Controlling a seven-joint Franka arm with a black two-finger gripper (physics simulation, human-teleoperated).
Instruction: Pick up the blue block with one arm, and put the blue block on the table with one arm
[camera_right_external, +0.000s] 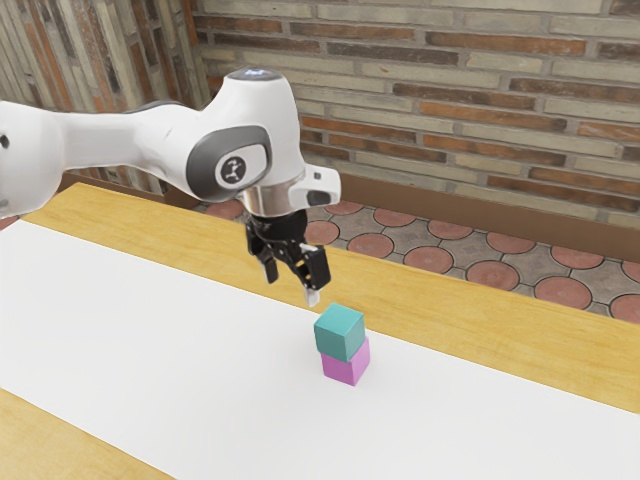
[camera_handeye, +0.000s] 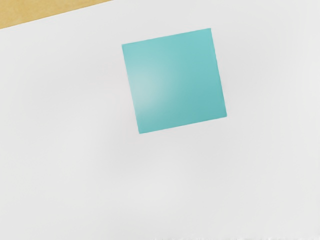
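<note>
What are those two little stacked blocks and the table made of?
The blue block looks like smooth plastic or painted wood, faintly glossy: a soft bright patch shows on its top. The pink block beneath has plain, even-coloured faces, so perhaps the same, though I can't be sure. The table looks like wood with a smooth finish, judging by its honey colour and fine grain.

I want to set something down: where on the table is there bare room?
The white sheet is bare to the exterior view's left and right of the blocks, between the table's wood strips. It's crowded where the blue block sits on the pink block, the gripper hanging nearby.
</note>
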